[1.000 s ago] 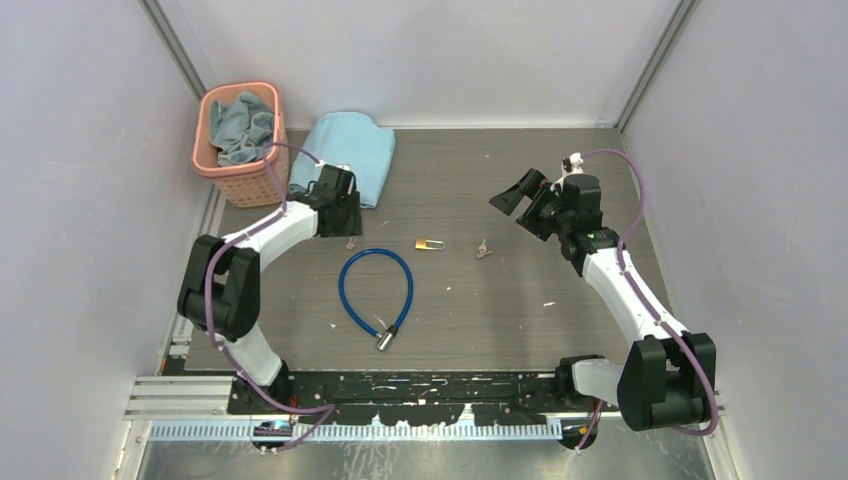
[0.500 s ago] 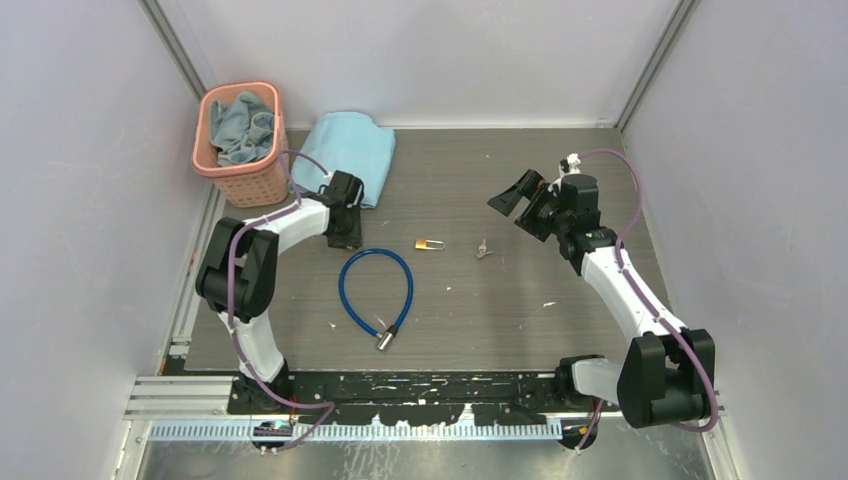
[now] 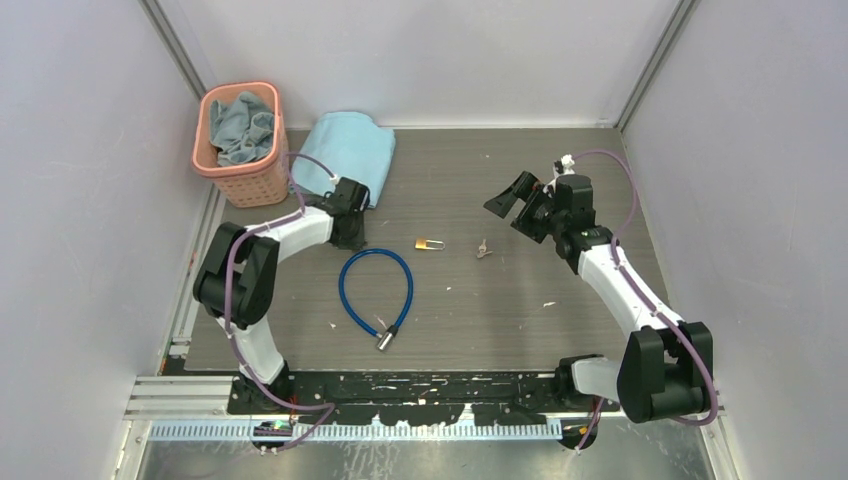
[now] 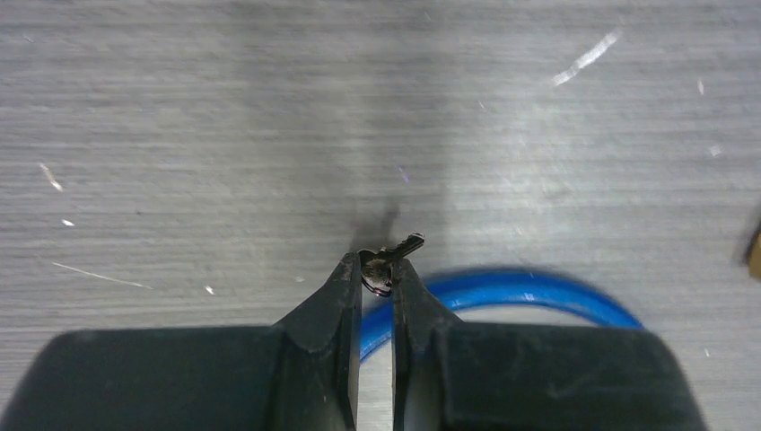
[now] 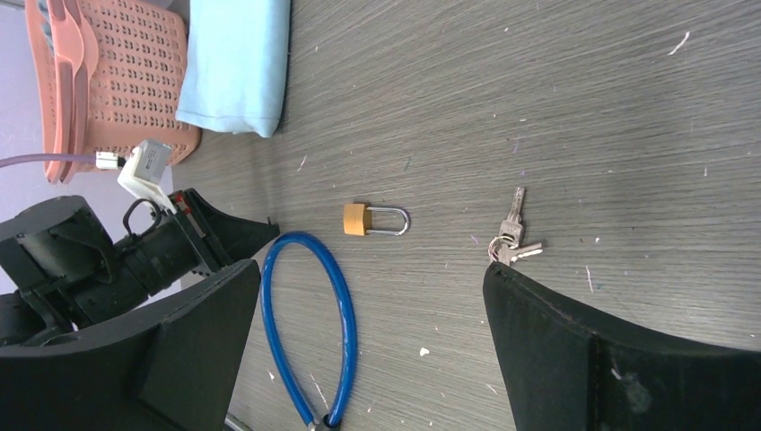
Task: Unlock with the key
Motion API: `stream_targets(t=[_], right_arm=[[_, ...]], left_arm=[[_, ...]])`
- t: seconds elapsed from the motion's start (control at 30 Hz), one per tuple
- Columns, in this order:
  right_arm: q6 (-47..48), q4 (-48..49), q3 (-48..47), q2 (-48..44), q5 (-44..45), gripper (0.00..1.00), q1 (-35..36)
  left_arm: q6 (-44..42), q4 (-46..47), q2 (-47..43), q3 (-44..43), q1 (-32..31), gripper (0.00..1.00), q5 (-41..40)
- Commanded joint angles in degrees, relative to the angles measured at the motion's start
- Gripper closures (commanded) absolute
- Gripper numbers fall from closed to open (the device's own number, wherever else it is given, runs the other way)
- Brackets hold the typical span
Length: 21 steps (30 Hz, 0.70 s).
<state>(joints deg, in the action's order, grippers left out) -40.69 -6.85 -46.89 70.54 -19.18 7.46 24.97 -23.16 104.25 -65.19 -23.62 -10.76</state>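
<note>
My left gripper (image 4: 377, 263) is shut on a tiny silvery-grey key (image 4: 399, 249). The head is pinched between the fingertips and the blade sticks out to the right, just above the table. In the top view the left gripper (image 3: 349, 237) sits just above the blue cable loop (image 3: 375, 290), and the key is hidden there. The small brass padlock (image 3: 430, 243) lies right of it, also in the right wrist view (image 5: 372, 219). My right gripper (image 3: 508, 196) is wide open and empty, raised over the table (image 5: 370, 274).
A bunch of keys on a ring (image 3: 483, 248) lies right of the padlock, also in the right wrist view (image 5: 513, 238). A pink basket (image 3: 238, 130) with a cloth and a folded light-blue towel (image 3: 345, 150) stand at the back left.
My left arm moved down to the key that lay near the cable loop; the gripper now covers and pinches it. The right gripper shifted slightly left.
</note>
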Motion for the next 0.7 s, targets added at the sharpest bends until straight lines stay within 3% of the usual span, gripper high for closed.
stream_targets(t=[0.0,0.43,0.67], right_arm=[[1.0,3.2,-1.0,0.0,-0.2,0.00,1.1],[2.5,5.7,-2.3,0.6,-3.3,0.00,6.9],[-1.4,11.8,-1.4,0.4,-9.1,0.00,9.8]], left_arm=[[-1.9,6.4,-6.1,4.6,-1.4,0.94,4.7],[-5.1,20.5,-22.5,15.2,-3.6,0.94,14.6],[-3.0,24.4,-29.6,18.0,-3.6,0.94,25.9]])
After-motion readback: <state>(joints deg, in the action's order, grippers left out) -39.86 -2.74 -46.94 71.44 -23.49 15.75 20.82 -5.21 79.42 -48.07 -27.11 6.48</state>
